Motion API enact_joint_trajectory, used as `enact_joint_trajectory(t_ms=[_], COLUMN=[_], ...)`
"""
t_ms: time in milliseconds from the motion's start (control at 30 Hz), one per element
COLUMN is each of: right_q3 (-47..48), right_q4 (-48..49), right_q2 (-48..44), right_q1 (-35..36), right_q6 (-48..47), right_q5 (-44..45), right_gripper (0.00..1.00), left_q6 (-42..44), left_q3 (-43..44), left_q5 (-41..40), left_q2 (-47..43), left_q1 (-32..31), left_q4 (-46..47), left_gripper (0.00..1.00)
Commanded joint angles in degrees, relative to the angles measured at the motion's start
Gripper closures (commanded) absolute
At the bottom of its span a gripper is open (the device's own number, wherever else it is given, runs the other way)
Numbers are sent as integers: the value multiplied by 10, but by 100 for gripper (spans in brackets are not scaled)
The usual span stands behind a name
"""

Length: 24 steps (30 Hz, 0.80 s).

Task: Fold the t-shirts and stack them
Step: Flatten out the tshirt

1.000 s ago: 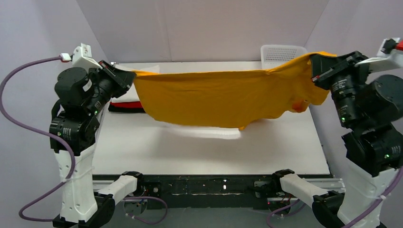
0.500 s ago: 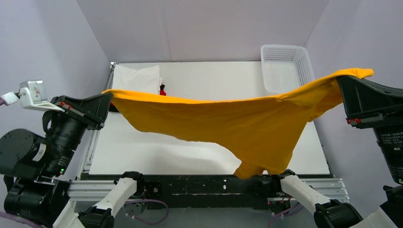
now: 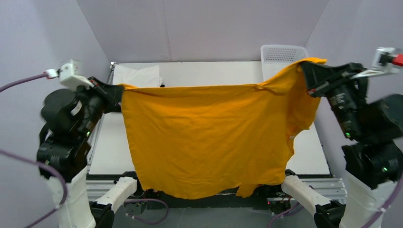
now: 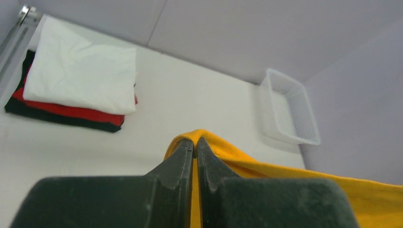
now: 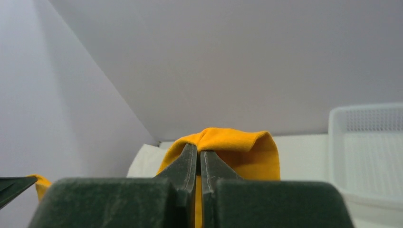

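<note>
The mustard-orange t-shirt point(image 3: 204, 137) hangs spread like a curtain between both arms, its lower edge dangling past the table's near edge. My left gripper point(image 3: 119, 90) is shut on its upper left corner point(image 4: 199, 137); my right gripper point(image 3: 304, 69) is shut on its upper right corner point(image 5: 223, 142). A folded stack sits at the table's back left: a white t-shirt point(image 4: 81, 71) on top of a red one point(image 4: 71, 111) and a black one point(image 4: 62, 121). In the top view only the white t-shirt point(image 3: 138, 76) shows above the hanging cloth.
A white lattice basket point(image 3: 280, 54) stands at the back right corner, also seen in the left wrist view point(image 4: 290, 111). The white table point(image 3: 311, 152) is mostly hidden behind the hanging shirt. Purple walls close in on both sides and the back.
Both arms rose and swung the shirt toward the near edge, then moved back and lower; the cloth went from a sagging horizontal band to a full sheet hanging down.
</note>
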Motion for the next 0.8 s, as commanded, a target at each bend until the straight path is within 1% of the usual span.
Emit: enact_joint_trajectory(t_ms=[0,167,233,367,433,533,767], right_q3=[-118,-277,-311,-333,-333,-319,-273], right_q4=[65,162,182,202,208,196,201], right_q2=[23,39,67,142,187,248,369], right_q1=[-1,-1,-1,-3,-6,-15,-32], right_q6=[-1,20,22,23,26,34,42], right_q5=[90,155,166,169,161,131,108], right_gripper=[99,99,99,99,99,99,99], left_q6=[21,26,21,-3,-7,-4,-8], left_q3=[-113,-264,-293,-312,-309,-283,-193], left_q5=[-100,-150,-159,-191,-205,-221,-209], left_q2=[75,150,204,296,335,393,531], left_q1=[2,2,2,3,3,4,6], left_q4=[68,171,190,222,232,222,214], left_gripper=[100,100,100,100,100,100,100])
